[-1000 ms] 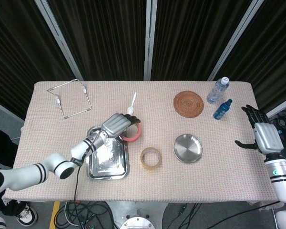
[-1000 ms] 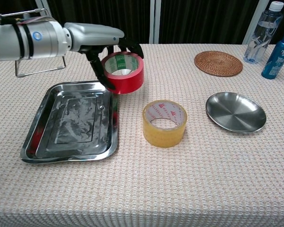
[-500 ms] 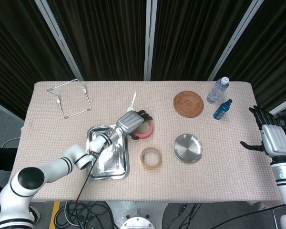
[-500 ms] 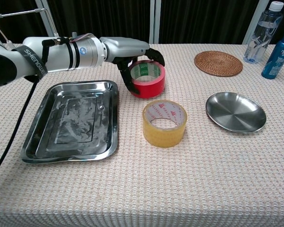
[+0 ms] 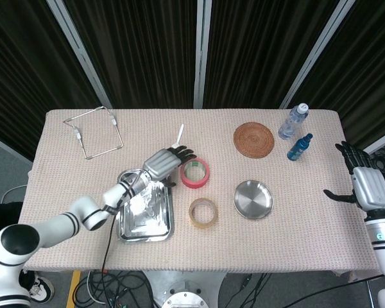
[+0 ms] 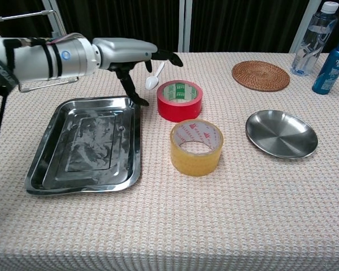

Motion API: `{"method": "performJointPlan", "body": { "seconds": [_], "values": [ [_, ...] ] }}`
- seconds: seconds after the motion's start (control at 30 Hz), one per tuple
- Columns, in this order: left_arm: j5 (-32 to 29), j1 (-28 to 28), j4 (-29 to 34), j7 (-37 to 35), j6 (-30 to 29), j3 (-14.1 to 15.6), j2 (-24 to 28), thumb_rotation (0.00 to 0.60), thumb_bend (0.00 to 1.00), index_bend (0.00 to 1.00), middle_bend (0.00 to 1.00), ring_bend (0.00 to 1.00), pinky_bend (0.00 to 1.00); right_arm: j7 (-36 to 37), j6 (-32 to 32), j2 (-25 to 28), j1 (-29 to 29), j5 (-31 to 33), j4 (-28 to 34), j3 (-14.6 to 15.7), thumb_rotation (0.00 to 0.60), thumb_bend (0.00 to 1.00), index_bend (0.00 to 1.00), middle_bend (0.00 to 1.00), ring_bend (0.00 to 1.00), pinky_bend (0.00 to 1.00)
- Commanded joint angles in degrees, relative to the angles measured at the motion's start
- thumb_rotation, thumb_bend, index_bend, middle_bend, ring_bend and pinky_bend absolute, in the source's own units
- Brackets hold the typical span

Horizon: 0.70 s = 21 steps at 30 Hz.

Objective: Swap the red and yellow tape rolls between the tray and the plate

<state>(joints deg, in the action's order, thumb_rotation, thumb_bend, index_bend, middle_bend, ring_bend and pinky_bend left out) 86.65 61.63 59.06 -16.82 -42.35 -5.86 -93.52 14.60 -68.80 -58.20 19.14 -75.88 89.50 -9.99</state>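
Beige woven cloth covers the table (image 6: 169, 226) before dark curtains. I hold my left hand (image 5: 162, 164) empty, fingers spread, above the steel tray's (image 6: 45, 148) far corner. Just beside it, the red tape roll (image 6: 179, 100) lies flat on the cloth, with the yellow tape roll (image 6: 196, 147) nearer me and the steel plate (image 6: 281, 134) empty. My right hand (image 5: 363, 185) hangs open off the table edge.

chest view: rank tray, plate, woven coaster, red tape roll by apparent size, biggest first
1. tray, clearly largest
2. plate
3. woven coaster, though it lies farther from the camera, so its true size against the plate is unsure
4. red tape roll, smallest
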Motion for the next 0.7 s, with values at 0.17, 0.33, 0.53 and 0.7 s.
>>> {"method": "performJointPlan", "body": {
  "seconds": [0.17,0.33,0.53,0.7],
  "values": [
    [0.47,-6.12,22.82,7.67,-4.49,3.54,14.37,0.6,0.13,0.1,0.08,0.03,0.24,-0.21,0.46,0.2,0.38,0.05,0.01,-0.41,0.6,0.07,0.0,0.0,0.0,0.0],
    [4.88,-6.54,25.23,9.86,-6.51,5.53,12.39,0.6,0.12,0.1,0.08,0.03,0.24,-0.75,1.08,0.84,0.53,0.28,0.72,-0.49,0.6,0.07,0.0,0.0,0.0,0.0],
    [10.56,-5.84,20.71,11.5,-10.87,5.72,5.73,0.6,0.13,0.1,0.07,0.03,0.23,-0.33,1.9,1.17,0.66,1.13,0.46,-0.79,0.6,0.06,0.0,0.0,0.0,0.0],
    [12.94,-4.26,17.36,12.4,-11.24,5.77,1.66,0.6,0.12,0.1,0.07,0.03,0.23,0.54,2.17,0.94,0.31,1.59,-0.57,-0.7,0.6,0.06,0.0,0.0,0.0,0.0]
  ]
}}
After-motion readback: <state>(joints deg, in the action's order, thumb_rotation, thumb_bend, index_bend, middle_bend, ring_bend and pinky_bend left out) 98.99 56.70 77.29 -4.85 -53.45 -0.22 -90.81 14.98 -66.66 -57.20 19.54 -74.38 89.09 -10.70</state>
